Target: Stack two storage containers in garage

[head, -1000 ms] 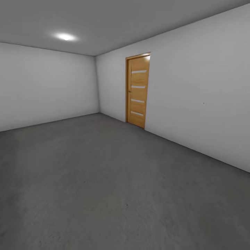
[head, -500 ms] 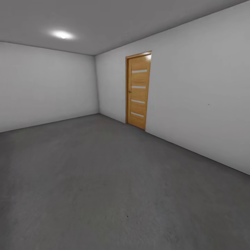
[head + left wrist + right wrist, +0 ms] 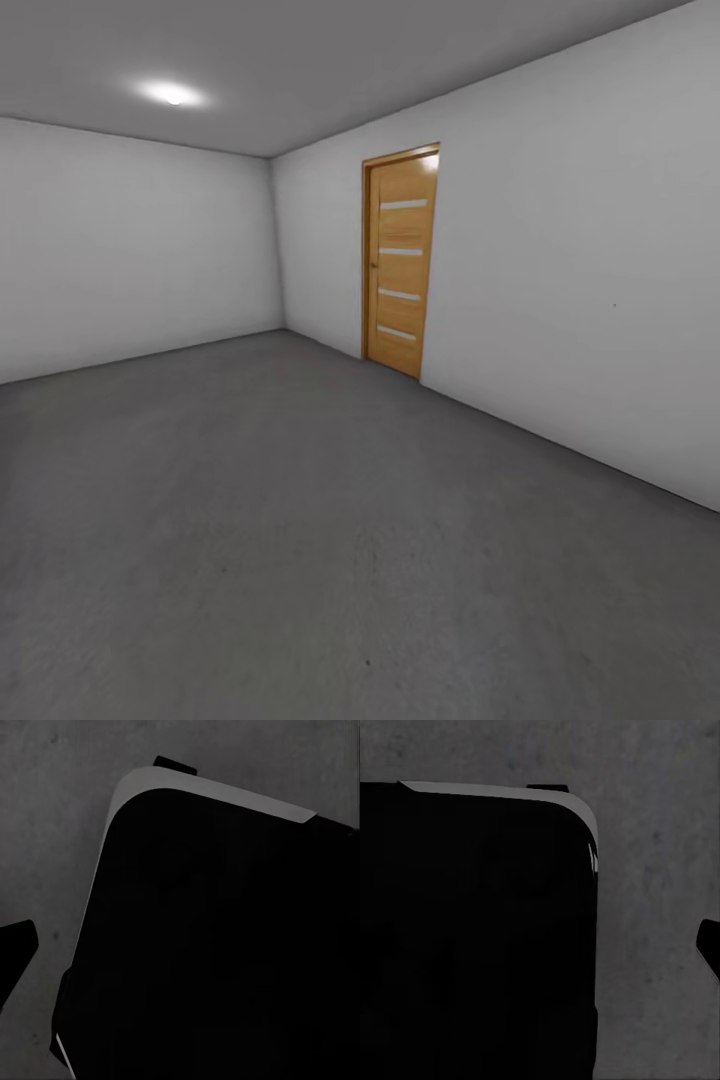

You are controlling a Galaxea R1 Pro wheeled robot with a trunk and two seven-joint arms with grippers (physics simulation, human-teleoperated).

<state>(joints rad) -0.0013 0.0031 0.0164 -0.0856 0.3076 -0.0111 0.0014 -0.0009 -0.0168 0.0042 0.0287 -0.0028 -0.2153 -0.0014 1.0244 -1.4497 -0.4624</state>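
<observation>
I'm looking across the garage: dark grey concrete floor [image 3: 300, 520], pale walls [image 3: 130, 250], and a wooden door [image 3: 400, 262] standing shut in the right-hand wall, close to the far corner. I can see neither container from here, so I judge nothing is placed or stacked on this stretch of floor and both moves remain. My wrist cameras look down past the robot's dark base [image 3: 217, 945] onto concrete; whether either gripper is open or carrying something, I cannot tell.

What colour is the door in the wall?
Light orange-brown wood with four pale horizontal strips; the door shows best in the head view.
</observation>
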